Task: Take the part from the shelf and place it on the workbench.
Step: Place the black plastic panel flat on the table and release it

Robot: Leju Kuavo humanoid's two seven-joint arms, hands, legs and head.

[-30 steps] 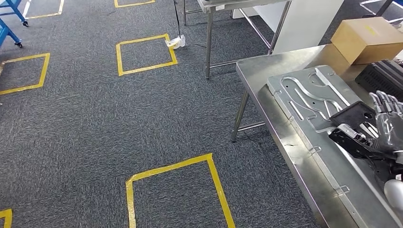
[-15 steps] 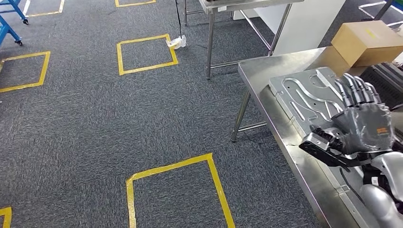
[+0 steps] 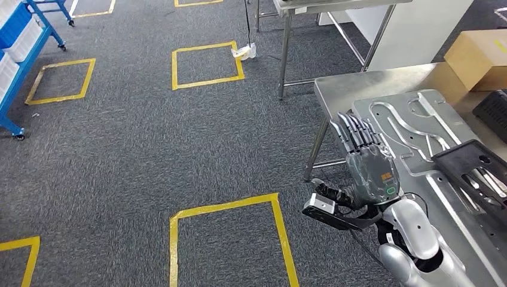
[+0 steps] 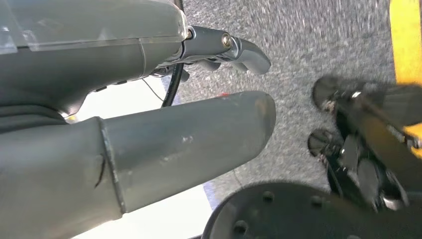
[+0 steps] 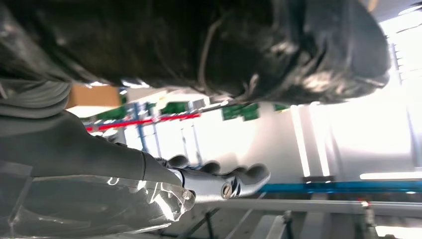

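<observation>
While the right hand (image 3: 369, 167) hangs over the left edge of the steel counter (image 3: 341, 89), its fingers (image 3: 353, 133) lie straight and together, flat, holding nothing. Beyond and beside the hand, the black part (image 3: 472, 164) lies on a grey formed metal panel (image 3: 412, 128) on the counter, its far end cut off by the picture's edge. A cardboard box (image 3: 481, 57) sits farther back, also cropped. The left hand (image 4: 149, 109) fills the left wrist view over grey carpet; thumb (image 4: 189, 134) and a finger (image 4: 234, 47) extend with nothing between them, though most fingers are hidden.
</observation>
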